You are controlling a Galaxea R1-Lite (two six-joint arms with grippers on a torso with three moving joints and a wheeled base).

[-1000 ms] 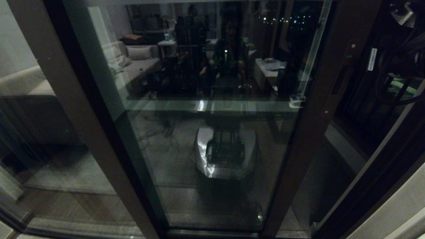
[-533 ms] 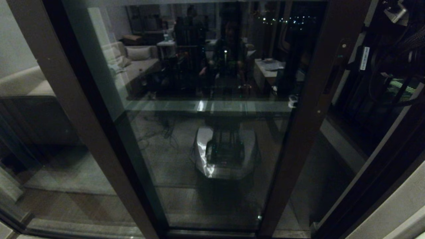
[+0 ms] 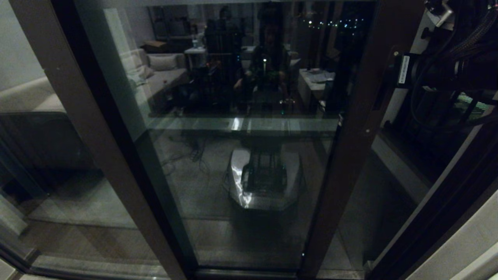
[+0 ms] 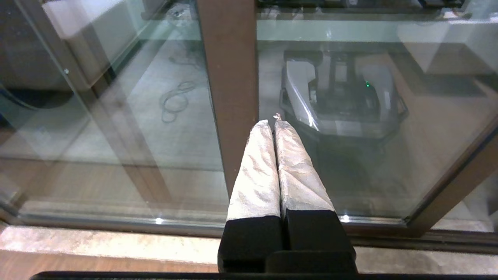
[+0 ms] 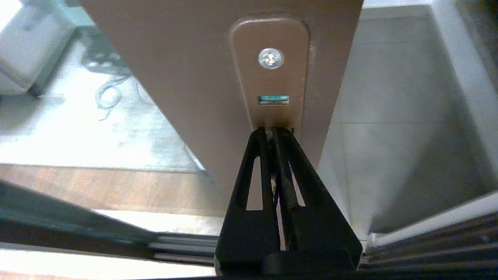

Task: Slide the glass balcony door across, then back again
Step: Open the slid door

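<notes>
The glass balcony door (image 3: 241, 163) fills the head view, a tall pane in a dark brown frame. Its right stile (image 3: 356, 132) carries a narrow black handle slot (image 3: 383, 97). My right gripper (image 5: 274, 130) is shut, its black fingertips pushed into the slot just below the handle plate (image 5: 269, 77) and its screw (image 5: 270, 58). In the head view the right arm (image 3: 447, 74) reaches in from the upper right. My left gripper (image 4: 272, 122) is shut, empty and low, pointing at the wide brown post (image 4: 229, 77).
Right of the stile is an open gap onto the tiled balcony floor (image 5: 393, 155), with black railings (image 3: 439, 128) beyond. The dark door jamb (image 3: 447, 210) and pale wall (image 3: 463, 245) bound it on the right. The floor track (image 5: 183, 249) runs below. The glass reflects my base (image 3: 264, 179).
The door's right stile has slid to the left, and my right arm has moved left with it. The gap on the right has widened.
</notes>
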